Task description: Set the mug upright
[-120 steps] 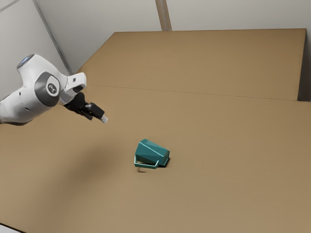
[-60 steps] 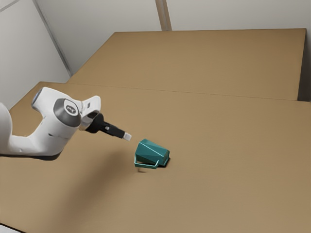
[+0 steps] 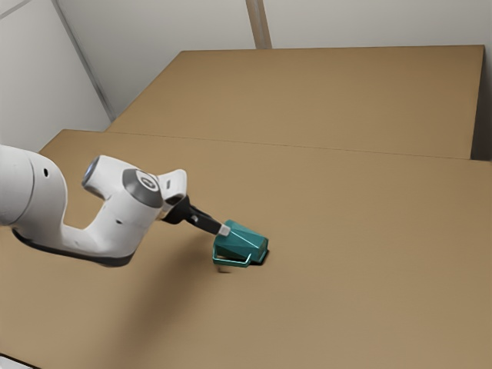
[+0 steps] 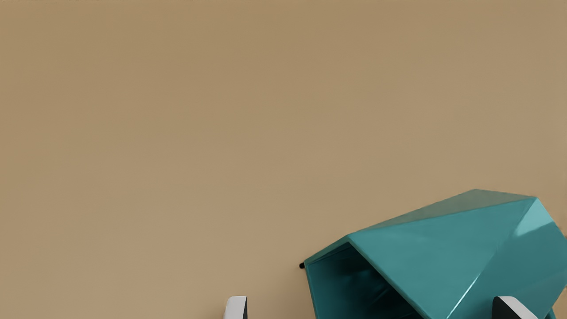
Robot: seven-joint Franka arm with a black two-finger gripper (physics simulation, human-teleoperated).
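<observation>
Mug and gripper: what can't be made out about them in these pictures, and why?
- Deep inside of the mug: wrist view, lost in dark shadow.
- Mug's underside, against the table: exterior view, hidden by its body.
- Handle: wrist view, mostly cut off by the bottom edge.
- Gripper: wrist view, cut off behind the fingertips by the bottom edge.

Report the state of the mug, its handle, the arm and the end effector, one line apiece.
Mug: tipped over on its side, mouth facing the exterior view's left.
Handle: attached along the mug's side.
Arm: bent, reaching toward the mug.
End effector: open, fingertips wide apart, not gripping the mug.
</observation>
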